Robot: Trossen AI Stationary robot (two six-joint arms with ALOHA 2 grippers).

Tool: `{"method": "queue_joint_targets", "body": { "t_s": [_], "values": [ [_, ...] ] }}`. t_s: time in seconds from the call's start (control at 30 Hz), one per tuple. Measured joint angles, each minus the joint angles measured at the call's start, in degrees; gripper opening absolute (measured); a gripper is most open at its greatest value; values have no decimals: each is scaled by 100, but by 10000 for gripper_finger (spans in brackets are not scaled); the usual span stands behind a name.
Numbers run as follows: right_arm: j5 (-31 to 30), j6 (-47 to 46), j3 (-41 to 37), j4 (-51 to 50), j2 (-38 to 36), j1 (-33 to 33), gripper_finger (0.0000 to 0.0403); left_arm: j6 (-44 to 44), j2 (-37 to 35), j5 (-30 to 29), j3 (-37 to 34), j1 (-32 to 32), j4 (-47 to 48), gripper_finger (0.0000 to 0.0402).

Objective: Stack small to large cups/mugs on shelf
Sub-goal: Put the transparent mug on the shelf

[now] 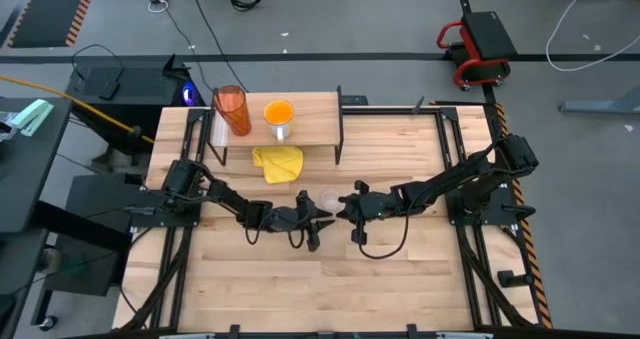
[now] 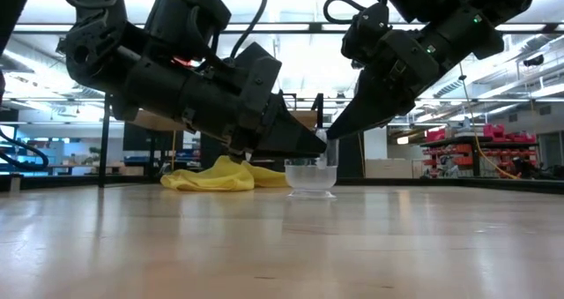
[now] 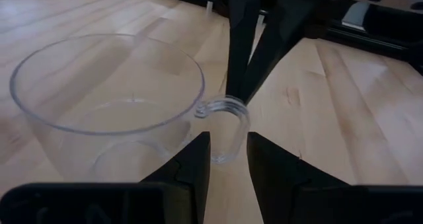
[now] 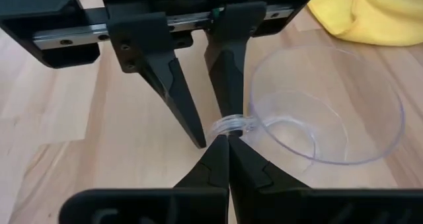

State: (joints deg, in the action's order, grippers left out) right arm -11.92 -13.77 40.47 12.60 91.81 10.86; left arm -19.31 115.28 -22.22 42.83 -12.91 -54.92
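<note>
The small clear cup (image 1: 328, 198) stands on its base mid-table, also in the low view (image 2: 310, 177). My right gripper (image 4: 228, 141) reaches in from the right and is shut on the cup's handle. My left gripper (image 3: 228, 141) comes from the left and is open, one finger on each side of that same handle (image 3: 225, 112); whether they touch it I cannot tell. On the shelf (image 1: 310, 109) at the far side stand the tall orange-red tumbler (image 1: 232, 109) and the orange mug (image 1: 279, 115). My right gripper pinches the clear cup's ring handle (image 4: 232, 123) between its two fingertips, at the handle's upper edge. The fingers (image 3: 241, 52) slant down at it from the table's right. The cup stays upright with its base on the table.
A crumpled yellow cloth (image 1: 278, 164) lies on the table just in front of the shelf, behind the cup. The two grippers meet almost tip to tip at the cup. Bare tabletop (image 1: 330, 279) stretches toward the near edge.
</note>
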Motion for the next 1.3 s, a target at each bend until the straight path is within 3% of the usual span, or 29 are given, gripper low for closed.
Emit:
{"method": "queue_joint_targets", "body": {
  "t_s": [0.93,1.3],
  "values": [
    [208,89,2,129,0,-101,5,-109,-2,302,-2,186,-59,104],
    [195,90,4,123,0,-99,5,-102,-5,299,-2,188,-71,39]
  ]
}}
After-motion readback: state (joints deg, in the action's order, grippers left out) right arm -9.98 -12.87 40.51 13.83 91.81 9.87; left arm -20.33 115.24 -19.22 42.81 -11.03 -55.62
